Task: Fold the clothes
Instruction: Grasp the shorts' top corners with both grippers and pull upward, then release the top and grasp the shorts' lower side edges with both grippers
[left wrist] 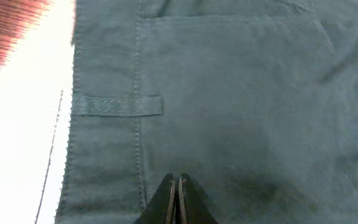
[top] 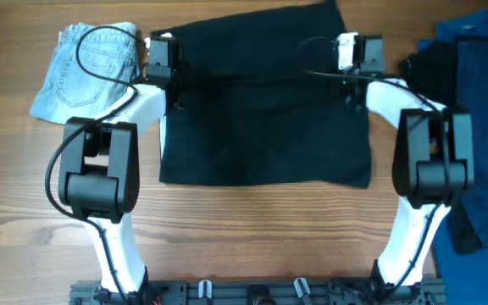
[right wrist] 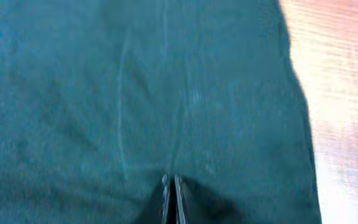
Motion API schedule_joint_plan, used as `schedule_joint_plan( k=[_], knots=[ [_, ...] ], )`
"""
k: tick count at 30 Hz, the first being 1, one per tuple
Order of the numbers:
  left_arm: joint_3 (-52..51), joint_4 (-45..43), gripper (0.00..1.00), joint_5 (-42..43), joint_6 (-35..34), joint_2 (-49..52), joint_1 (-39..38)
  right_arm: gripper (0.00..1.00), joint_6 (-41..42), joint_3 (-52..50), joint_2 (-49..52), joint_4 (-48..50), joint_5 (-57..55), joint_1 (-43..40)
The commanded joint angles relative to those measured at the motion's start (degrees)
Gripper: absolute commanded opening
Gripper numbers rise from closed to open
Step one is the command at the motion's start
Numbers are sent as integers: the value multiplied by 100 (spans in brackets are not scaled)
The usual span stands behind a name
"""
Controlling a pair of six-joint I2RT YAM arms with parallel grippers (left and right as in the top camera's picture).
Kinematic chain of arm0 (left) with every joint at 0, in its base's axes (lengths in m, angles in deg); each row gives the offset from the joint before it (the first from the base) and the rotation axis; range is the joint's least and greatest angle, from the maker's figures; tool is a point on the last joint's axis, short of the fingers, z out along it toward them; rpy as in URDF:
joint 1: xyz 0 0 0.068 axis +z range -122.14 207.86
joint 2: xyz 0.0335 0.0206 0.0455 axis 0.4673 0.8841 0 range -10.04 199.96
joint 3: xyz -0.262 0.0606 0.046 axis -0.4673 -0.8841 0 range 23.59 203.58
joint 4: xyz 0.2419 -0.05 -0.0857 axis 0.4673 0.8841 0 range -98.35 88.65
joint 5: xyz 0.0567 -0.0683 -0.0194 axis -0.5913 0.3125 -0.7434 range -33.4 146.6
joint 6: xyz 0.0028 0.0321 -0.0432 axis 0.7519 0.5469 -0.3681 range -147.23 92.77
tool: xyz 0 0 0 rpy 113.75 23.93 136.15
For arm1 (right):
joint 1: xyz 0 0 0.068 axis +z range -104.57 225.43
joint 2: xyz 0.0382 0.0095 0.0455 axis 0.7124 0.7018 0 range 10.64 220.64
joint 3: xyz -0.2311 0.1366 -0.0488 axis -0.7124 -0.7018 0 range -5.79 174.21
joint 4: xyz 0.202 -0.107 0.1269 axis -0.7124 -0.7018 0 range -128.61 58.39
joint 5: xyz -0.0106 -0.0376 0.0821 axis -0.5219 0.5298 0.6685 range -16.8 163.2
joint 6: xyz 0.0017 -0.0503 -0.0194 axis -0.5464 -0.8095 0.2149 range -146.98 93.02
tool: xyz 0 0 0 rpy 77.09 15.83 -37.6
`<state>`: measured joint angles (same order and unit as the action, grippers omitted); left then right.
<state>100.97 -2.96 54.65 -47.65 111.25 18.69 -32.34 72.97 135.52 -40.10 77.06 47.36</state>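
Observation:
A dark garment [top: 265,110] lies flat across the middle of the table. My left gripper [top: 176,89] is over its left side and is shut. In the left wrist view the closed fingertips [left wrist: 176,182] sit just above the cloth [left wrist: 241,112], beside a stitched band with a belt loop [left wrist: 117,105]. My right gripper [top: 354,85] is over the garment's right side and is also shut. In the right wrist view its fingertips [right wrist: 171,180] rest close over the cloth [right wrist: 135,93]. I see no fabric pinched between either pair of fingers.
A folded light-blue denim piece [top: 91,63] lies at the back left with a black cable looped over it. A heap of blue and dark clothes [top: 477,127] fills the right edge. Bare wooden table [top: 252,229] runs along the front.

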Motion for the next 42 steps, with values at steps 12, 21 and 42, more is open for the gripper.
schedule_joint_plan(
  k=[12,21,42],
  knots=[
    [225,-684,10,109,345,-688,33,5,553,697,-741,-717,793,-326],
    [225,-579,4,-264,367,-350,238,6,575,669,-1322,-1410,188,-411],
    [-1248,5480,72,859,-527,-3375,90,72,3318,-3318,-3279,-4688,1294,-1008]
  ],
)
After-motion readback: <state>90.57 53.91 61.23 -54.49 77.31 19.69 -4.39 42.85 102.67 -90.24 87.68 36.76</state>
